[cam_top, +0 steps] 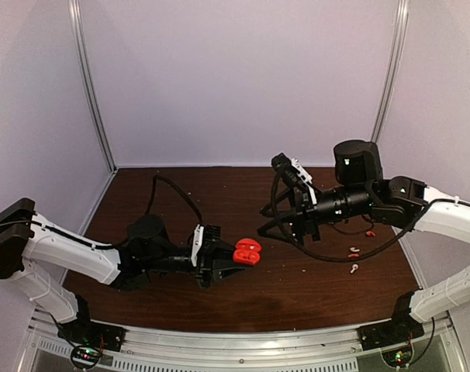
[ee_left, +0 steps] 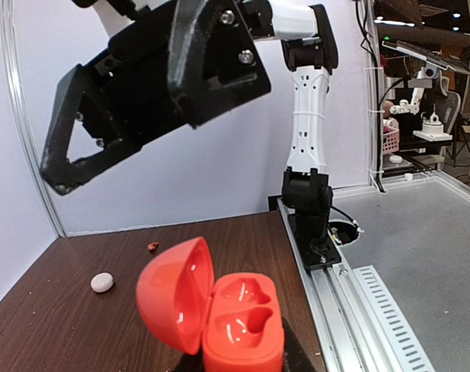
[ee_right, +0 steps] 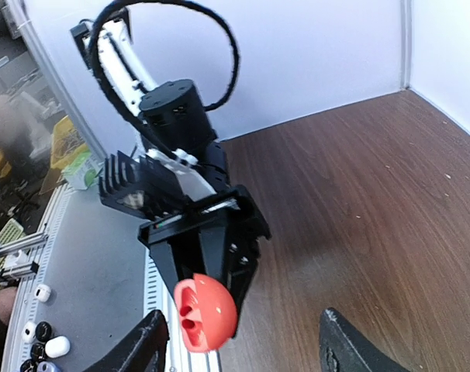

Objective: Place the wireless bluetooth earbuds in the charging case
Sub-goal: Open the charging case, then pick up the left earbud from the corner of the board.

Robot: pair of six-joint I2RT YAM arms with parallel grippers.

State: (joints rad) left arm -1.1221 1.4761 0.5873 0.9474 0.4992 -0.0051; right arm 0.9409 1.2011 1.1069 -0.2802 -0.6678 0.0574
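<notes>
The tabletop is overlooked from high behind; the charging case is framed closely by both opposed wrist views.

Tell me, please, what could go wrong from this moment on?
1. The right hand is open and empty. The tiny stemmed earbuds, white and red-orange, lie on the dark brown table and may slip out when it grasps them.
2. The left hand holds the red-orange round plastic charging case with its lid open. A push could tilt the case or shut the lid.
</notes>
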